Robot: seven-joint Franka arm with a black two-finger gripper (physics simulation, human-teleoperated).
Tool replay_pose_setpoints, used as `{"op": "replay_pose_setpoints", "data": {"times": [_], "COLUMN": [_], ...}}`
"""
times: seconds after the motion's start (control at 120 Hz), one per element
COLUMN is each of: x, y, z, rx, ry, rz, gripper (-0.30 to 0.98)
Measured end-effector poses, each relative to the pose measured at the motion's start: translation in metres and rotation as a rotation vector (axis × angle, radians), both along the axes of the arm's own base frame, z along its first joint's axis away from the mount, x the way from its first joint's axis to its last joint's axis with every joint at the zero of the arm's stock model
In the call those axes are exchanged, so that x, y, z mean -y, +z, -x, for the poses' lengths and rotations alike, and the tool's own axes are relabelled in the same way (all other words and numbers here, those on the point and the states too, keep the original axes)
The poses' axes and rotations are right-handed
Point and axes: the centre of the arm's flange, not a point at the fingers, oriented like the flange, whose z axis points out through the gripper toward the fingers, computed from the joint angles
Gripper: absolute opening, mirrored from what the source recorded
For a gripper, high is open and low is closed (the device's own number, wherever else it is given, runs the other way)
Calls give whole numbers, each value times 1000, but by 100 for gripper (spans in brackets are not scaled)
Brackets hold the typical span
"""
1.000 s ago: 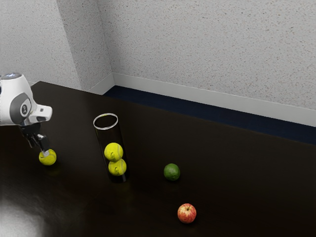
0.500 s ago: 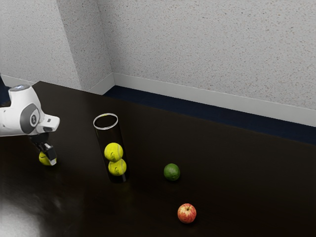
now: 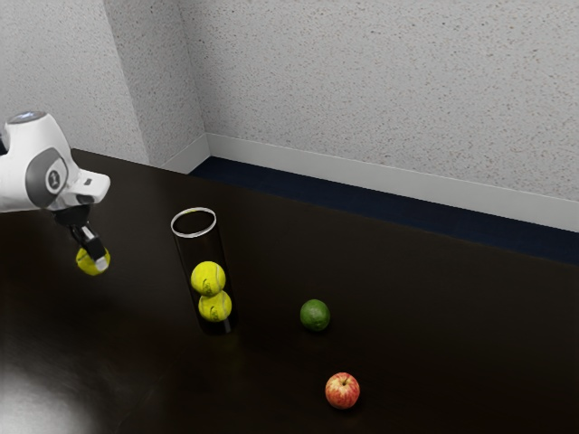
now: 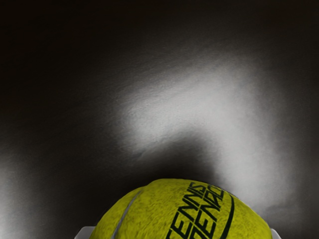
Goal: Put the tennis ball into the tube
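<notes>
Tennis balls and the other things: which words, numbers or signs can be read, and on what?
"ENNIS", on the held tennis ball.
"ENAC", same ball; other letters there unclear.
Too small to read: marks on the tube's upper ball, lower ball and the arm.

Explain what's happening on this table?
The robot's black two-finger gripper is shut on a yellow-green tennis ball, holding it above the dark table. Two more balls sit stacked in the clear, open-topped tube; the held ball isn't in yet. A green lime-like fruit and a red apple lie nearby.
</notes>
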Motion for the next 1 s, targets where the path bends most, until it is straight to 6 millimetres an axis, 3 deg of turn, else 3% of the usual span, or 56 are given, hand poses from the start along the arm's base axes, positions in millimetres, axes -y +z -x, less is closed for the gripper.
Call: {"op": "replay_pose_setpoints", "data": {"times": [0.092,0.317,0.492,0.583,0.75,1.0], "x": [20,48,75,103,168,187], "y": [27,70,131,157,177,188], "z": [-1,-8,-7,-12,-26,-40], "rx": [0,-30,-28,-34,-68,-88], "ry": [-24,-54,-74,-109,-205,-213], "rz": [7,32,41,46,57,65], "gripper": [13,19,24,26,29,32]}}
